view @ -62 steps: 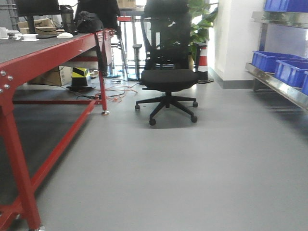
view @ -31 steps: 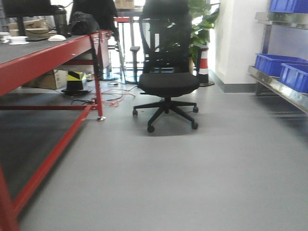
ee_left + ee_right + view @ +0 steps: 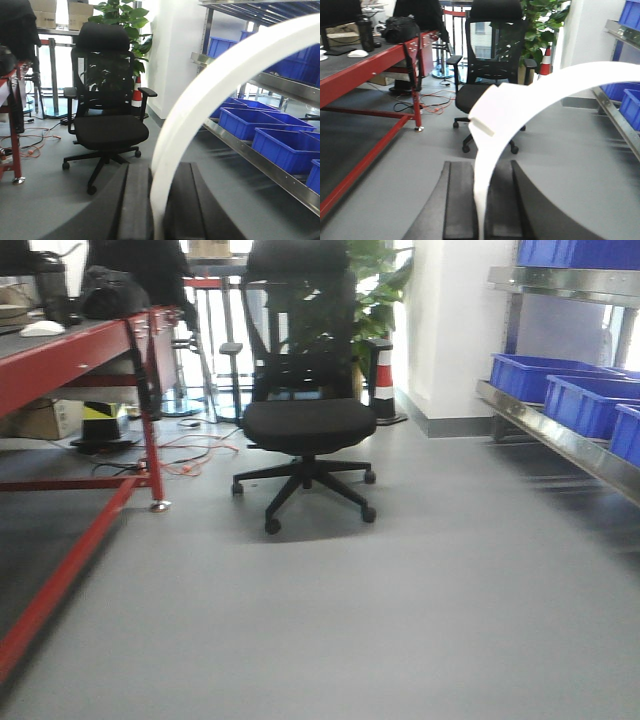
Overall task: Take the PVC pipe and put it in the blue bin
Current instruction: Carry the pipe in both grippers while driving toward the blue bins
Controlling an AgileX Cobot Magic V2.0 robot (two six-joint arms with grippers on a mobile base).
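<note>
Item: left pincer [image 3: 159, 202], pointed level and forward toward the black office chair [image 3: 305, 425], its two dark fingers [image 3: 135, 200] pressed onto the foot of a white curved PVC pipe [image 3: 210, 87]. The pipe rose from between the fingers and arced up and to the right of the chair, crossing in front of the shelf rack. Item: right pincer [image 3: 481, 207], in like pose and facing the same chair, pinching a second white pipe [image 3: 600, 75]. That pipe bore a wider collar [image 3: 512, 107] low in its arc and also swept off to the chair's right. Whether the two arcs were one piece could not be told. Neither arm showed in the front view. Item: blue bins [image 3: 540, 375], set on a steel shelf [image 3: 560, 435] right of the chair, apart from both pipes. Item: red table [image 3: 70, 355], left of the chair. Item: potted plant [image 3: 375, 280] and striped cone [image 3: 383, 375], behind the chair.
</note>
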